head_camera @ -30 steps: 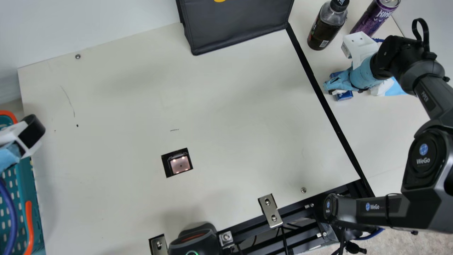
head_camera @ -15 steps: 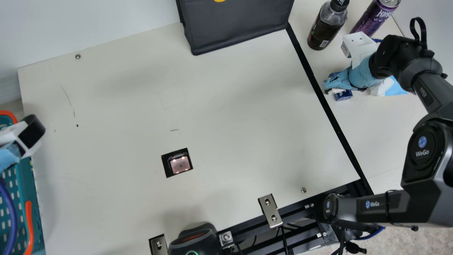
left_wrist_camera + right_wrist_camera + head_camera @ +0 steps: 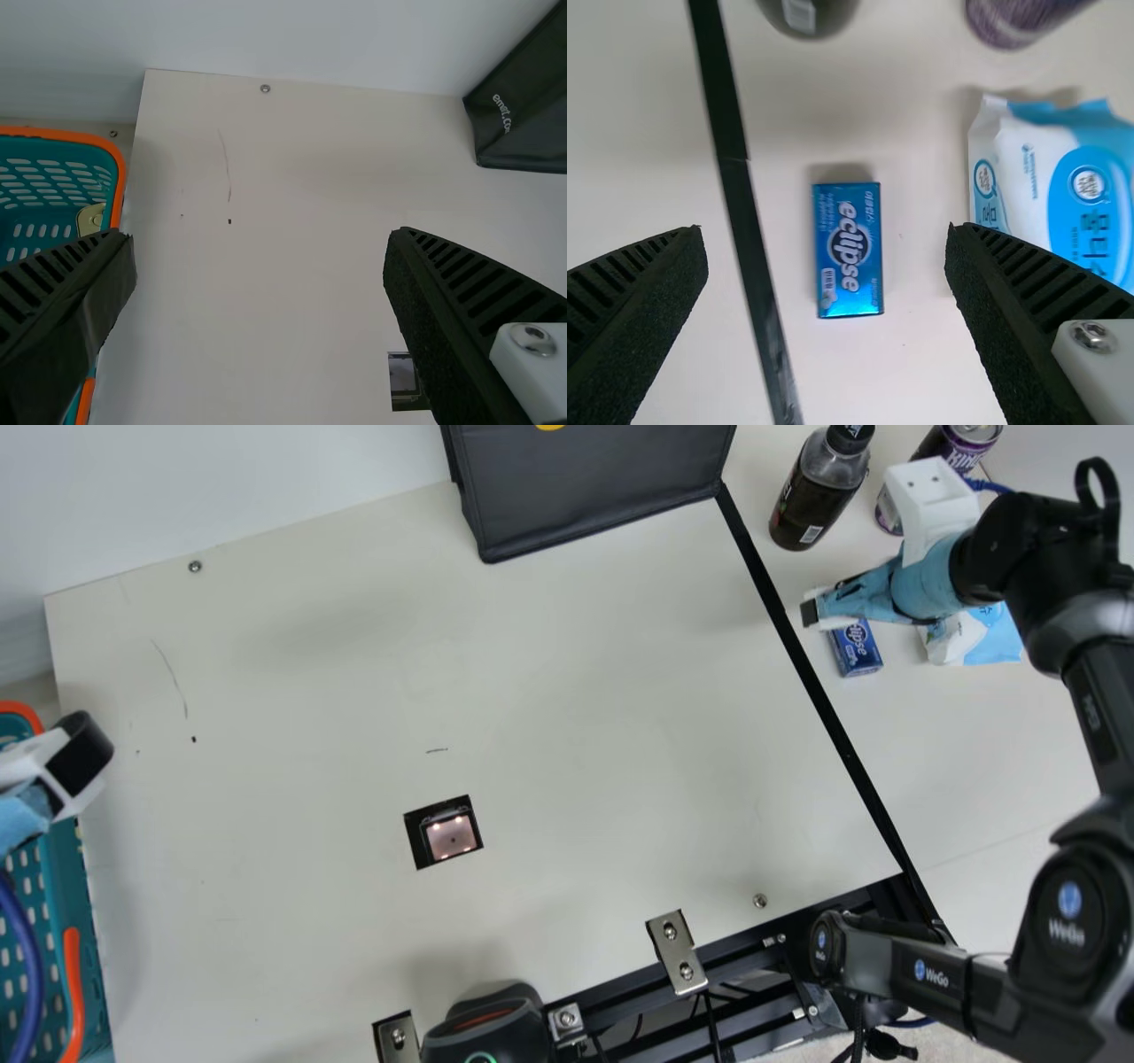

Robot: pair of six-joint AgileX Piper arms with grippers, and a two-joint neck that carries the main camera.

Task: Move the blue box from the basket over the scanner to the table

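Your blue Eclipse box (image 3: 849,251) lay printed face up on the counter (image 3: 576,691), right of the black strip (image 3: 824,700) and just beside the wet-wipes pack (image 3: 992,638). Right end effector (image 3: 826,230): released, fingers spread, nothing between them, above the box. Left end effector (image 3: 259,234): also released and empty, by the teal basket (image 3: 71,903) at left. Judgement: placing looked done, leaving you only the withdrawal; you could not tell whether the scanner window (image 3: 450,837) had registered a read.

Risks noted: had you swung the right arm sideways before gaining height, a finger could have clipped the box or dragged the pack. A retreat toward the far side risked the wrist toppling the dark bottle (image 3: 815,496) or purple can (image 3: 961,447). Closing early, while low, might have pinched and shifted the box.
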